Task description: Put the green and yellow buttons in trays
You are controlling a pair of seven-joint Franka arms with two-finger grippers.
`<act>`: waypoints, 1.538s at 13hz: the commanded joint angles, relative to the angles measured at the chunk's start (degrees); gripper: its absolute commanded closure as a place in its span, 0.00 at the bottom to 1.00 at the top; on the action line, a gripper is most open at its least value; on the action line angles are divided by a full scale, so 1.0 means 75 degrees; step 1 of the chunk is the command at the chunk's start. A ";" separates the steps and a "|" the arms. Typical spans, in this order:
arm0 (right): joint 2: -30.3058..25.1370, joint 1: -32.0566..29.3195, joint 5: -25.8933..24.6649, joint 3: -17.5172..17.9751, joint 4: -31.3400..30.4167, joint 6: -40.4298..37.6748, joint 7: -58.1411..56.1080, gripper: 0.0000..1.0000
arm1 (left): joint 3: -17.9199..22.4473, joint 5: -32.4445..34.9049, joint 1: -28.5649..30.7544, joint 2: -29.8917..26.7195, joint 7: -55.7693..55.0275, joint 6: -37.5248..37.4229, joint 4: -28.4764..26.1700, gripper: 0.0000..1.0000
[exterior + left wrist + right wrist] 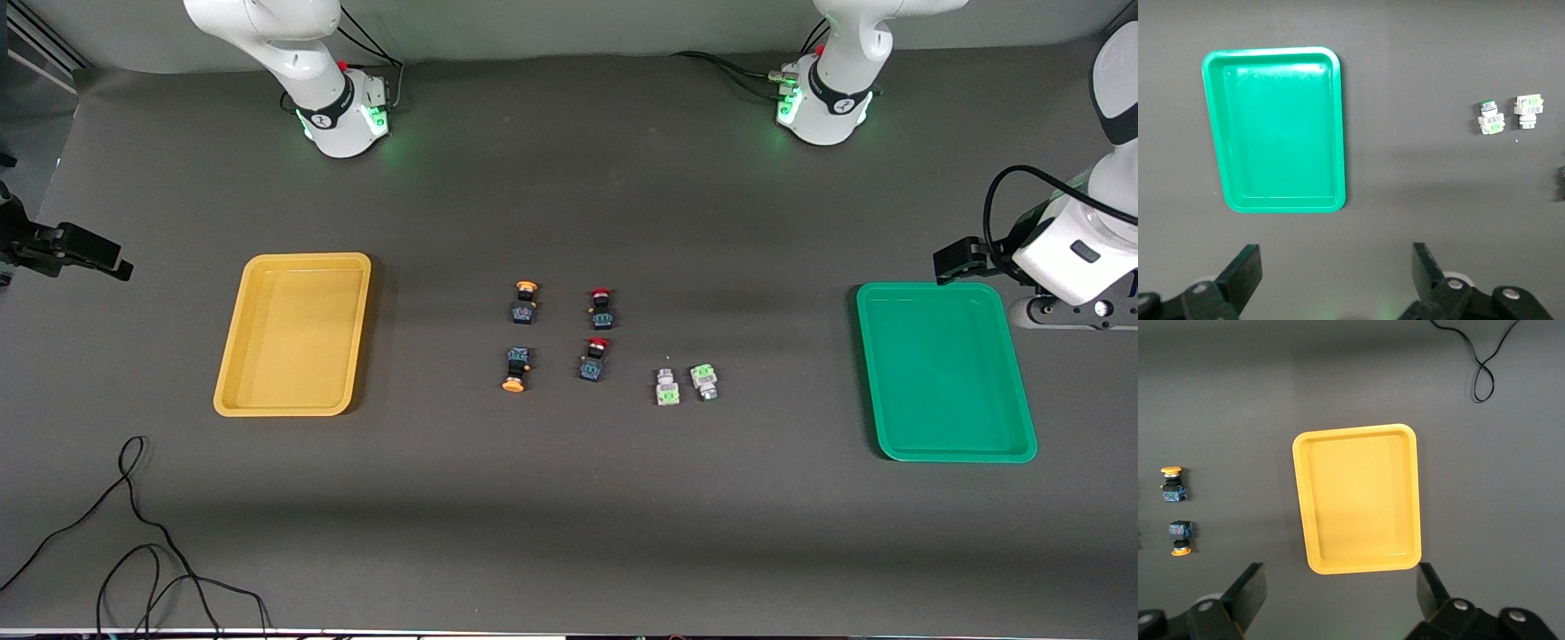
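A: Where do the buttons lie?

B: All on the table point(569, 533), in its middle, between the two trays. The two yellow buttons point(521, 336) lie one nearer the front camera than the other, toward the right arm's end. The two green buttons point(686, 383) lie side by side, just apart, toward the left arm's end. Between those pairs lie two red buttons point(597, 345).

A: And the trays?

B: The yellow tray point(293, 333) sits toward the right arm's end, the green tray point(944, 372) toward the left arm's end. Neither holds anything.

A: What of the left gripper?

B: The left gripper point(1337, 270) hangs in the air just off the green tray's edge that faces the arms' bases. Its fingers point(1245, 270) are spread wide with nothing between them. In its wrist view the green tray lies past the fingertips and the green buttons well apart to one side.

A: The right one?

B: The right gripper point(1341, 590) hangs at the right arm's end of the table, near the yellow tray. Its fingers point(1251, 587) are likewise parted and hold nothing. The yellow tray lies just ahead of the fingertips; the yellow buttons are well off to the side. A black cable point(133, 533) trails on the table near the front camera.
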 commanded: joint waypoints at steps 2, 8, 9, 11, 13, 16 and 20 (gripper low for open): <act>-0.0020 -0.0002 0.0056 -0.0010 0.0092 -0.0087 -0.0048 0.00 | 0.0027 0.0079 -0.0042 0.0034 0.0034 -0.0175 0.0151 0.00; -0.0043 -0.0002 0.0068 -0.0021 -0.0024 -0.0099 -0.0025 0.00 | 0.0027 -0.0015 0.0005 0.0022 -0.0059 -0.0373 0.0174 0.00; -0.0125 0.0056 0.0068 0.0025 -0.0222 -0.0099 0.0022 0.00 | 0.0027 -0.0027 0.0016 0.0022 -0.0152 -0.0397 0.0163 0.00; -0.0196 0.0570 0.0126 0.0014 -0.0376 -0.0053 0.0290 0.00 | 0.0016 -0.0120 -0.0076 0.0057 -0.0608 -0.0316 0.0163 0.00; -0.0196 0.1329 0.0162 0.0026 -0.0563 0.0239 0.1002 0.00 | -0.0066 -0.0435 -0.0391 0.0279 -0.1497 -0.0024 0.0198 0.00; 0.0025 0.2922 0.0173 0.0026 -0.0938 0.1082 0.3026 0.00 | -0.0066 -0.0449 -0.1176 0.0829 -0.2353 0.0690 0.0186 0.00; 0.0823 0.5091 0.0150 0.0026 -0.0881 0.1973 0.5595 0.00 | -0.0066 -0.0320 -0.2045 0.2000 -0.3223 0.1896 0.0058 0.00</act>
